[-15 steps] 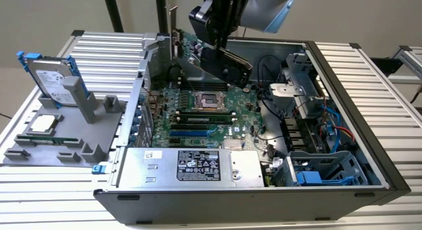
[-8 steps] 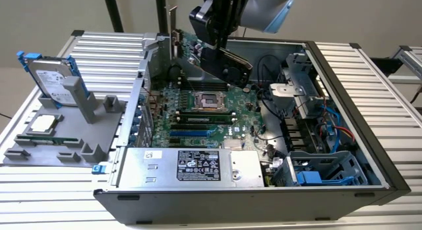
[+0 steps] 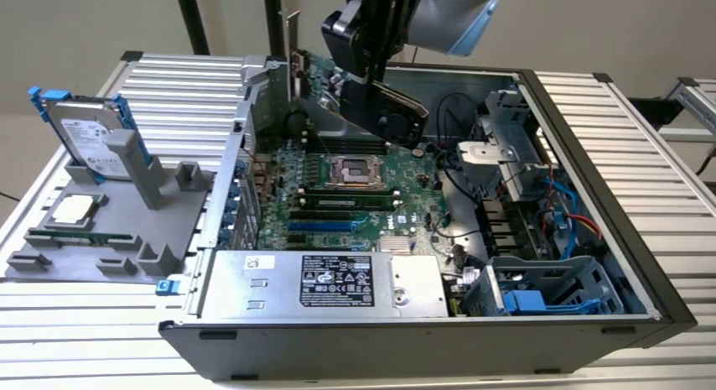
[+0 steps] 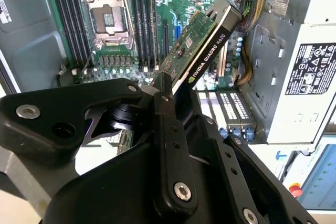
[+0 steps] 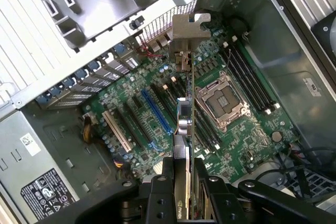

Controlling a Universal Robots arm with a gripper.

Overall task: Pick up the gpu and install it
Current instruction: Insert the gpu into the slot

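Observation:
The gpu (image 3: pixel 375 105) hangs tilted in the air above the open computer case (image 3: pixel 582 155), over the motherboard (image 3: pixel 335 201). It is a green card with a black cooler and a silver bracket (image 3: pixel 293 46) at its far end. My gripper (image 3: pixel 364 71) is shut on its upper edge. In the second wrist view the black fingers (image 4: pixel 167 114) pinch the gpu (image 4: pixel 202 45) above the motherboard (image 4: pixel 121 19). In the first wrist view the gpu (image 5: pixel 185 121) shows edge-on, its bracket (image 5: pixel 190 27) near the case's rear slots, and the blue slot (image 5: pixel 156 114) lies beside it below. My gripper (image 5: pixel 185 182) clamps the card near its middle.
A silver hard drive with blue rails (image 3: pixel 87 134) stands in a grey holder (image 3: pixel 101 239) at the exterior view's left. The power supply (image 3: pixel 324 281) fills the case's near side. Drive cages and cables (image 3: pixel 526 155) crowd the exterior view's right. The CPU socket (image 3: pixel 355 168) sits mid-board.

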